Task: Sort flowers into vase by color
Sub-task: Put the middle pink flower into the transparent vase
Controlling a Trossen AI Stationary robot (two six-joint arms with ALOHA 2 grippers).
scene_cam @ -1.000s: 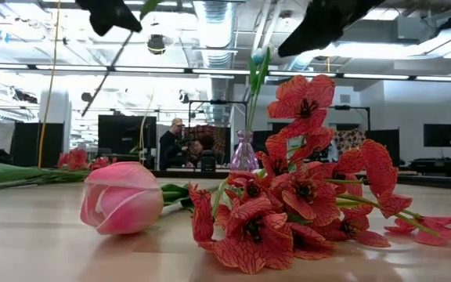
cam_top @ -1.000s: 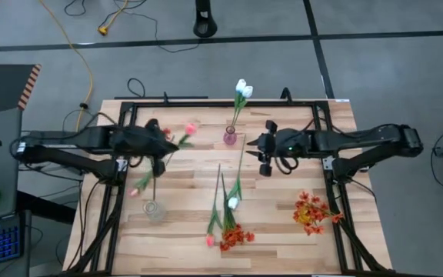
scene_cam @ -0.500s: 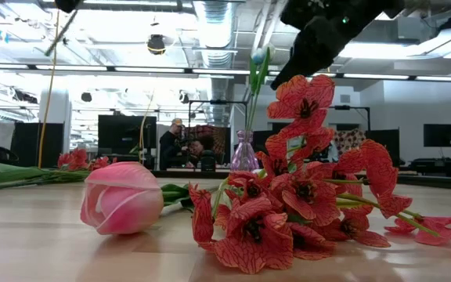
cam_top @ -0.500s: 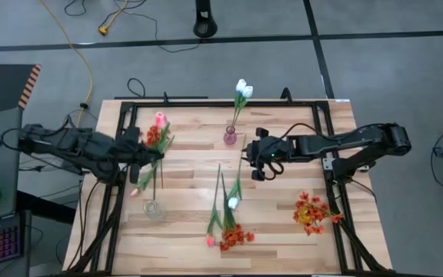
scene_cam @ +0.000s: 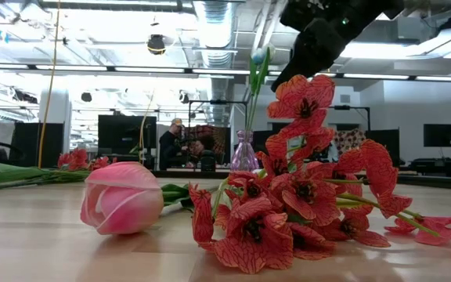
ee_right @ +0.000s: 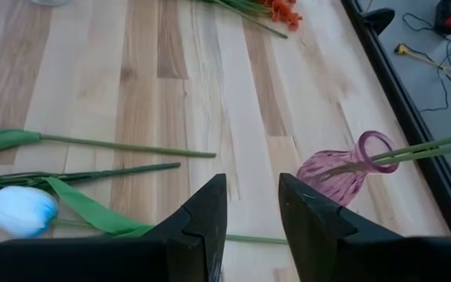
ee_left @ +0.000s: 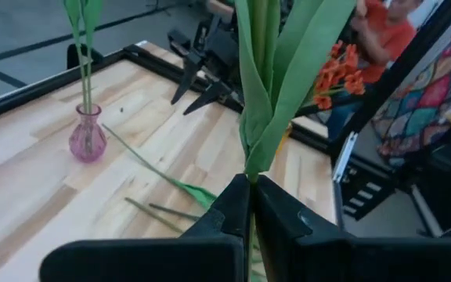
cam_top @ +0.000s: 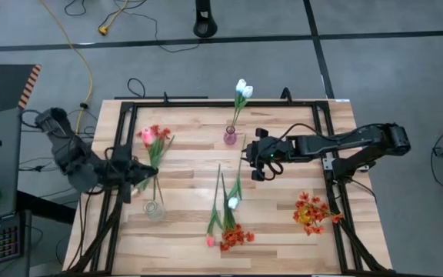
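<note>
My left gripper [cam_top: 141, 171], at the table's left side, is shut on a green-stemmed flower [cam_top: 152, 150] with a pink tulip head [cam_top: 146, 137]. A clear vase [cam_top: 154, 209] stands just nearer than it. The pink vase [cam_top: 230, 137] at the far middle holds white tulips [cam_top: 242, 88] by their stems. My right gripper [cam_top: 256, 158] hovers open beside the pink vase [ee_right: 343, 172], above loose stems. On the boards lie a white tulip [cam_top: 233, 202], a pink tulip [scene_cam: 122, 197] and a red bunch [scene_cam: 288, 204]. My left gripper pinches the green stem [ee_left: 249, 178] between its two fingers, just below where the long leaves [ee_left: 276, 86] branch off. The fingers come roughly level from the table's left side and lie across the stem. The flower is lifted clear, bloom toward the far edge.
A second red-orange bunch [cam_top: 311, 211] lies at the right, near the black frame rail [cam_top: 337, 192]. Bare boards stretch between the clear vase and the lying flowers. People sit in the room beyond the table [scene_cam: 177, 145].
My left gripper has drawn back toward the table's left and near edges and rolled, carrying the flower; its bloom has swung from pointing right to pointing toward the far edge. My right gripper sank a little toward the table and the left, then kept still, open.
</note>
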